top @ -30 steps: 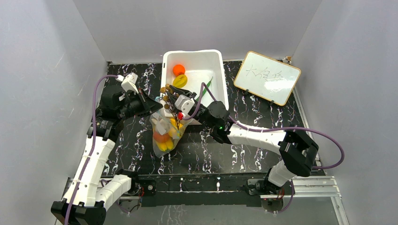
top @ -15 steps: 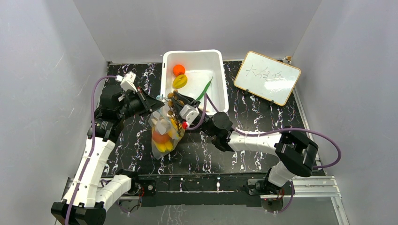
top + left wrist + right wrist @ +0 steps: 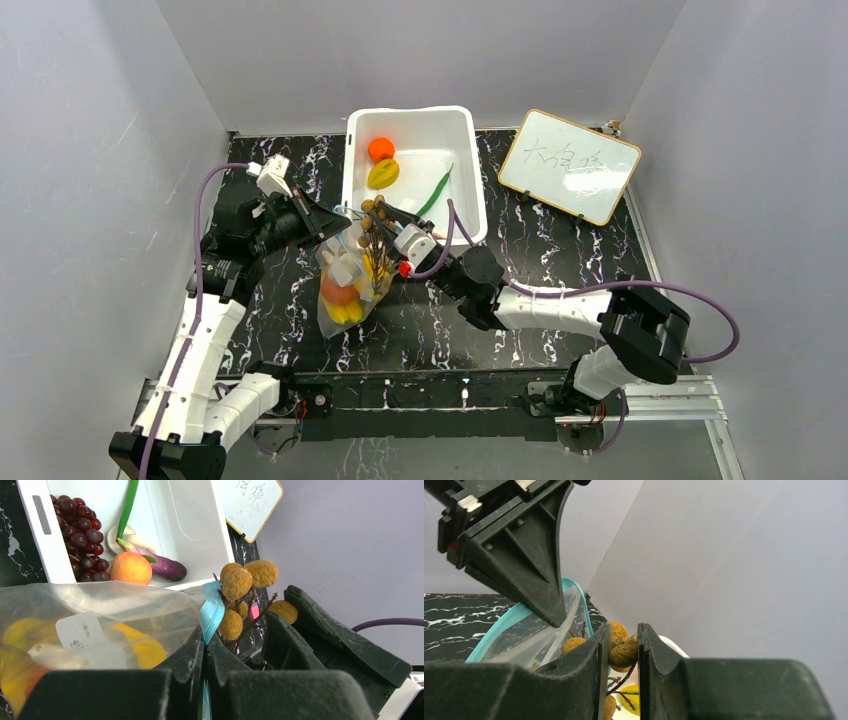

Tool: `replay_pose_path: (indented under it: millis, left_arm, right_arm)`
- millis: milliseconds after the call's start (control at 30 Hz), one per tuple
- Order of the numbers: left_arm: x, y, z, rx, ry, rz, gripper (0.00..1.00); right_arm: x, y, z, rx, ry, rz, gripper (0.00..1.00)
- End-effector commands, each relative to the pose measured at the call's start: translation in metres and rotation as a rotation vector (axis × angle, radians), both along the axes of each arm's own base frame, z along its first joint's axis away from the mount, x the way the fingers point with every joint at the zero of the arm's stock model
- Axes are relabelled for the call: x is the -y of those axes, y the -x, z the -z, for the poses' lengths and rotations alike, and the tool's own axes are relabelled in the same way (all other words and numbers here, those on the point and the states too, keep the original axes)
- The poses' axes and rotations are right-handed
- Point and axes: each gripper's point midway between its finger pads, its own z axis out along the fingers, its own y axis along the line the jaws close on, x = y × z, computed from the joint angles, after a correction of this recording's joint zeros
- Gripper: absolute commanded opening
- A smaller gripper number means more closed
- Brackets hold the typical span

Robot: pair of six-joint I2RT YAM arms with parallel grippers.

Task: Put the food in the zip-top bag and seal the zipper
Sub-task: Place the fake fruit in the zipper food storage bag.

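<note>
Left gripper (image 3: 205, 647): clamped on the teal zipper (image 3: 212, 611), pinching the bag's mouth edge.
Right gripper (image 3: 623, 642): closed on a twiggy sprig (image 3: 243, 577) of rough brown balls at the bag's mouth.
Tub (image 3: 408, 110): white, rigid, rectangular; holds glossy dark grapes (image 3: 75, 535), an orange (image 3: 380, 148), a yellow star fruit (image 3: 383, 173) and a slim green pod (image 3: 436, 190).
Bag (image 3: 125, 602): clear, flimsy, held up by the left gripper over the black marbled table (image 3: 560, 260) just before the tub; holds yellow bananas (image 3: 347, 312), a second orange (image 3: 338, 292) and white garlic (image 3: 345, 268).

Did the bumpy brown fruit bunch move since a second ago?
Yes. The brown fruit bunch, pinched in the right end effector, shifted away from the white tub's front-left corner toward the near side, above the zip-top bag's mouth.
</note>
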Motion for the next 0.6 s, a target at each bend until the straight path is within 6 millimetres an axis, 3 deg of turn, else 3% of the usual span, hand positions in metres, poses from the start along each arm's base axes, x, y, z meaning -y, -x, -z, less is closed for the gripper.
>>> replay_pose_path:
  millis: [0,133,233,433,567]
  left_arm:
    - [0.008,0.007,-0.024,0.064,0.056,0.046,0.0]
    - [0.006,0.009,-0.029,0.074,0.053,0.032,0.0]
    - [0.003,0.009,-0.025,0.056,0.045,0.012,0.0]
    - [0.007,0.01,-0.029,0.04,0.081,0.024,0.0]
    - [0.007,0.011,-0.031,0.043,0.086,0.023,0.0]
  right_arm:
    - [0.021,0.011,-0.079,0.142,-0.126,0.035,0.0]
    - [0.031,0.02,-0.112,0.243,-0.134,0.052,0.0]
    - [0.037,0.02,-0.123,0.271,-0.153,0.081,0.0]
    - [0.022,0.009,-0.115,0.316,-0.129,0.115,0.0]
    - [0.024,0.002,-0.101,0.346,-0.158,0.174,0.0]
